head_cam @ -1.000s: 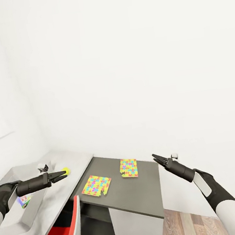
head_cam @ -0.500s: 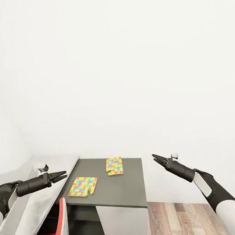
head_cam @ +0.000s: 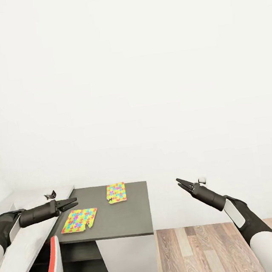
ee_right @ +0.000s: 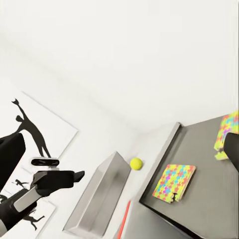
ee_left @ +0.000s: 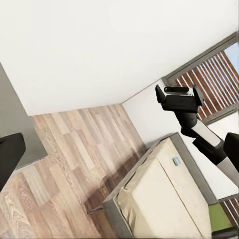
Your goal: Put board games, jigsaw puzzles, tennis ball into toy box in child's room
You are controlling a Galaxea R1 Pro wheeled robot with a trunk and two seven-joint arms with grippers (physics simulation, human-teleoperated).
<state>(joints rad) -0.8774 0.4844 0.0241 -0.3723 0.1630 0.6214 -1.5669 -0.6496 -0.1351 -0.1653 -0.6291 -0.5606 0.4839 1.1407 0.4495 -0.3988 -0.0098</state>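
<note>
The head camera looks forward and slightly down from behind both arms, facing the white wall (head_cam: 147, 87), the dark grey corner section of the table (head_cam: 120, 215) at lower left. The left wrist camera faces away across the plank floor (ee_left: 74, 149) toward the bed (ee_left: 169, 199), seen from some way off. The right wrist camera looks back over the table, sharing both jigsaw puzzles (ee_right: 174, 180) with the head view.

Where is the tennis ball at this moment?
In the right wrist view, the tennis ball lies on the white table, between the grey toy box and the dark section holding the two jigsaw puzzles.
</note>
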